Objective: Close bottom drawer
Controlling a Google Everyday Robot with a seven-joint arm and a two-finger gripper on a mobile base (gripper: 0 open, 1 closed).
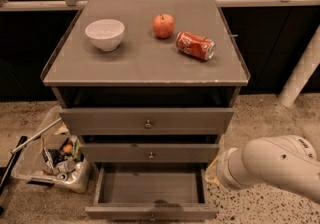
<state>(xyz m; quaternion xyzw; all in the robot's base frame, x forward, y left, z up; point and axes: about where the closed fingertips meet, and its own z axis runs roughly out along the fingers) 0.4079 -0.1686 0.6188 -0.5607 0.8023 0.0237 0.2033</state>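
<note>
One thing stands open: the bottom drawer [150,189], out past the desk's [145,60] front edge. The claw [214,170] sits below the front-right corner, beside the drawer; I cannot tell its state. Approach step, I judge; next, push the drawer's front inward.

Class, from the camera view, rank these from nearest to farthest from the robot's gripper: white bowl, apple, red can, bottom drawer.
The gripper sits low, at the right of the cabinet.
1. Bottom drawer: open, right beside the gripper.
2. Red can: lying on its side, right part of the top.
3. Apple: on top, middle rear.
4. White bowl: on top, far left.
</note>
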